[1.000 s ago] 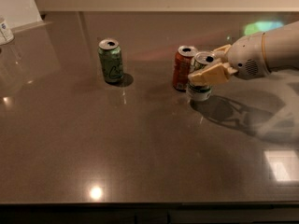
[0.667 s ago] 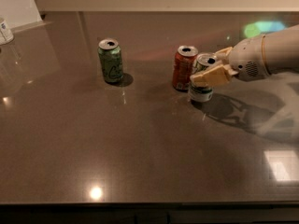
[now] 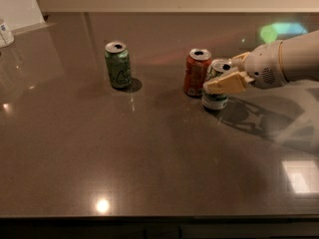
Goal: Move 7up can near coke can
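Grip notes: 7up can beside coke

Gripper [image 3: 220,76] reaches in from the right edge to centre-right of frame, fingers open round the 7up can [image 3: 215,101] at approx mid-height. Can stands upright on table [image 3: 149,158], just beside coke can [image 3: 196,73], on its right. Judgement: thin wall, light, slick, dents easily, so hold mid-body w/ modest squeeze. Green can [image 3: 118,66] well apart, upper left.

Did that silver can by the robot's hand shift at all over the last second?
Yes, slightly. The silver can stands just right of the red can, slightly nearer the camera, a little closer to it than before, with the gripper at its upper half.
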`<state>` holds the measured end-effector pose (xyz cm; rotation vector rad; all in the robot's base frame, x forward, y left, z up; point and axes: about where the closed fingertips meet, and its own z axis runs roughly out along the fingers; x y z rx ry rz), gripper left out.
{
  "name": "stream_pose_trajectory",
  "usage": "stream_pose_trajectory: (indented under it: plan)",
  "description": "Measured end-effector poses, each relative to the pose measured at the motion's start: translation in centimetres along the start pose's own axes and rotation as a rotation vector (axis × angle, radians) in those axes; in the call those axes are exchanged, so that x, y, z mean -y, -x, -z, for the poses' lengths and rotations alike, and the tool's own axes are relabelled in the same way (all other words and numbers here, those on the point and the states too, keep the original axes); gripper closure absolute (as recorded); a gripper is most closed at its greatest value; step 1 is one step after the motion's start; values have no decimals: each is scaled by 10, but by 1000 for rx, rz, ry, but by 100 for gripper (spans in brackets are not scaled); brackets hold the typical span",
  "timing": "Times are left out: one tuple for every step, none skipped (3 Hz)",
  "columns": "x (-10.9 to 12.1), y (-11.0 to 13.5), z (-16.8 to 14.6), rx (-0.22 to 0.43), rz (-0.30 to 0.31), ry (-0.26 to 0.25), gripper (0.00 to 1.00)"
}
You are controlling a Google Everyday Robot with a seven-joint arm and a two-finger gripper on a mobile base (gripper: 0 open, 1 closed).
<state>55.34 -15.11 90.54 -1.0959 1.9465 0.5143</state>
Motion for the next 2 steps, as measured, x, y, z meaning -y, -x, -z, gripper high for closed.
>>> stream_pose_trajectory:
  plan:
    - [-2, 2, -1, 0, 3, 2, 0]
    - [-2, 2, -1, 0, 3, 2, 0]
